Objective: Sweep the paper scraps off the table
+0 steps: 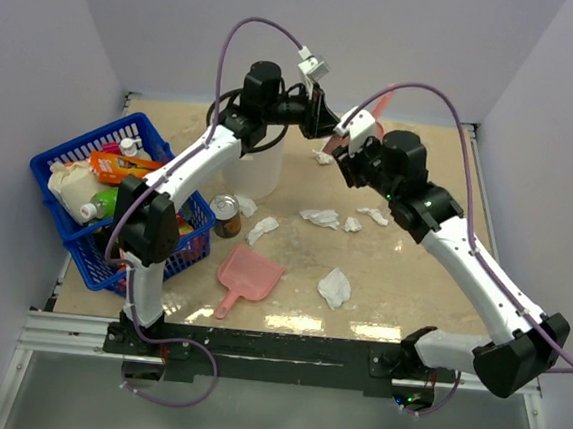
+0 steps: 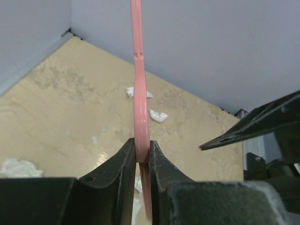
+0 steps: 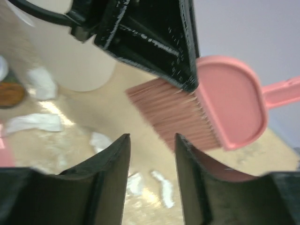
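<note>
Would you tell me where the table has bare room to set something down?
Barest is the table near-right, between the front paper scrap and the right arm. Another strip lies along the near edge, right of the pink dustpan. The middle is dotted with scraps; the left is crowded by the blue basket, can and white tub.

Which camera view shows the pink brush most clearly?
The right wrist view: the pink brush is seen broadside, with bristles, flat back and handle. The left wrist view shows only its thin edge, clamped in the left gripper. The top view shows just a small, partly hidden pink part.
</note>
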